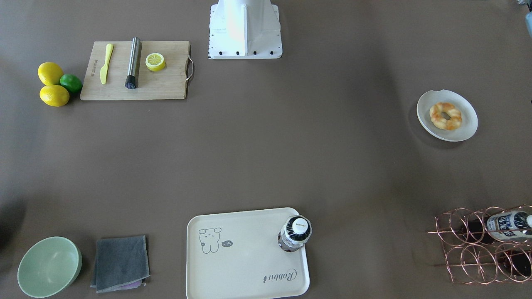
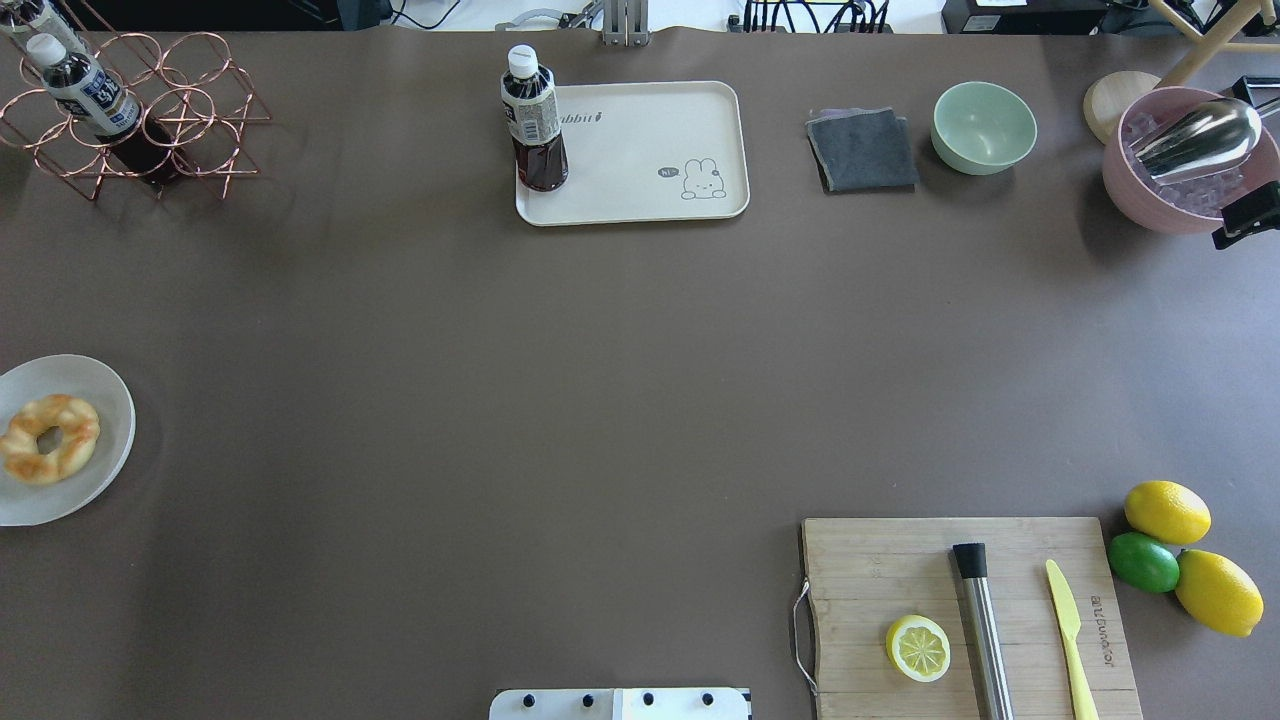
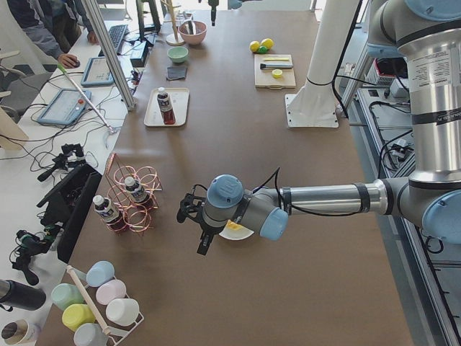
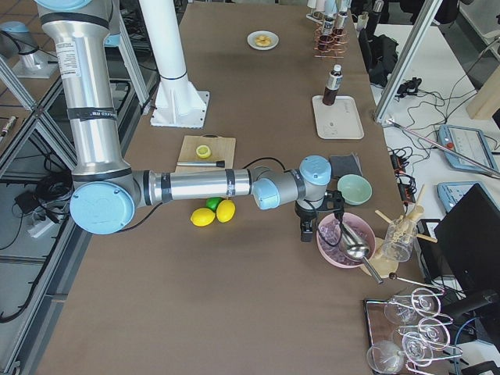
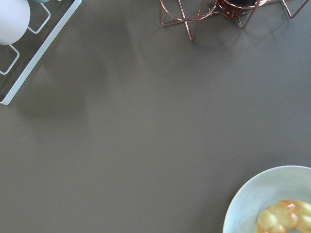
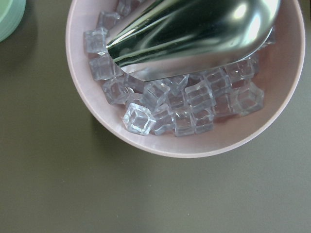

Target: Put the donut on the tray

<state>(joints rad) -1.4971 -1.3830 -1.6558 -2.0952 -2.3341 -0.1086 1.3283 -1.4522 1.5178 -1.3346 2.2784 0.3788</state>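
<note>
The donut [image 1: 445, 116], a golden twisted ring, lies on a round white plate [image 1: 467, 129] at the table's left end; it also shows in the overhead view [image 2: 48, 438] and at the bottom right of the left wrist view [image 5: 286, 221]. The cream tray [image 1: 245, 261] with the bear drawing sits at the far middle edge [image 2: 640, 150], with a dark drink bottle [image 2: 535, 120] standing on one corner. My left gripper [image 3: 202, 244] hangs beside the plate, seen only in the left side view; it is open. My right gripper [image 4: 307, 230] is by the pink ice bowl; it is open.
A copper wire rack [image 2: 120, 110] with bottles stands beyond the plate. A cutting board [image 2: 970, 610] with a lemon half, a steel rod and a yellow knife lies near right, with lemons and a lime beside it. A green bowl [image 2: 984, 127], grey cloth [image 2: 862, 150] and pink ice bowl [image 2: 1130, 185] stand far right.
</note>
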